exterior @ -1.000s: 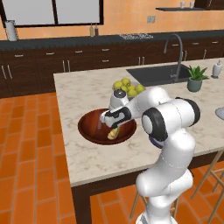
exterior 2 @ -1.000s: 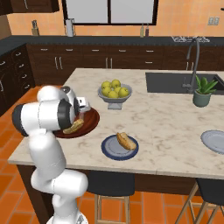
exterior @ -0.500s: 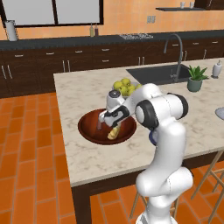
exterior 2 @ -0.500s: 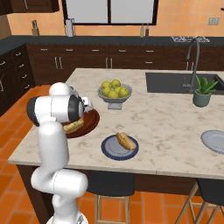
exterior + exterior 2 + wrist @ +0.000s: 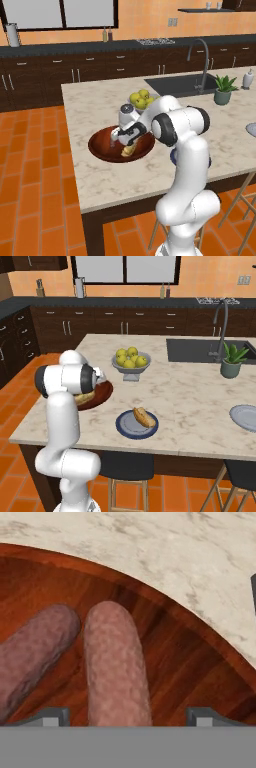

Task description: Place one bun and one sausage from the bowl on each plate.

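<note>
Marble island counter (image 5: 195, 391), orange tile floor; gripper (image 5: 125, 714) spread wide astride sausage (image 5: 116, 667) in bowl (image 5: 102, 145).

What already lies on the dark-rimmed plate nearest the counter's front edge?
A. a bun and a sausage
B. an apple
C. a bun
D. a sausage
C: the right base view shows a single golden-brown bun on the dark-rimmed plate, while two sausages lie in the wooden bowl.
</note>
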Robot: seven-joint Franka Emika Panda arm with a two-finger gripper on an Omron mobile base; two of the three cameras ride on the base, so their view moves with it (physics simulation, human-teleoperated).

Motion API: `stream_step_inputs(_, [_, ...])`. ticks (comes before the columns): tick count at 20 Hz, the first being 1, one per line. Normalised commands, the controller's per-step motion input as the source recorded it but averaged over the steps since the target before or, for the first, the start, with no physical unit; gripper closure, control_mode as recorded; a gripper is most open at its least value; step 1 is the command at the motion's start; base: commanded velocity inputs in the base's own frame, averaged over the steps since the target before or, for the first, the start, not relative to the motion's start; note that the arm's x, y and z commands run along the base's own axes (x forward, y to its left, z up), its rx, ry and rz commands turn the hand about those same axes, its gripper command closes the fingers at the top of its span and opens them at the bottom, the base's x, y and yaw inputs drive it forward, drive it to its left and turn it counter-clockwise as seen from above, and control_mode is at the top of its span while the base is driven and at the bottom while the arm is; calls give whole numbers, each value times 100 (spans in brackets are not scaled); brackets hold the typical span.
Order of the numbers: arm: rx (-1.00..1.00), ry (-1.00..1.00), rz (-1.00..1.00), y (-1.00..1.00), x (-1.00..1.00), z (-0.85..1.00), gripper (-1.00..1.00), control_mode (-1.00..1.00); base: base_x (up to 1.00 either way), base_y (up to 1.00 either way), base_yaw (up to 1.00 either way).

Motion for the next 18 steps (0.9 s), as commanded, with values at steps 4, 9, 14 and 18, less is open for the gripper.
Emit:
stream_step_inputs(4, [0,0,0,-10,0,0,100,-100,0,0,0])
stream_step_inputs(9, [0,-1,0,-9,0,35,100,-100,0,0,0])
stream_step_inputs(14, [0,12,-2,-5,-4,100,100,-100,0,0,0])
stream_step_inputs(18, [6,6,12,-73,-79,86,100,-100,0,0,0])
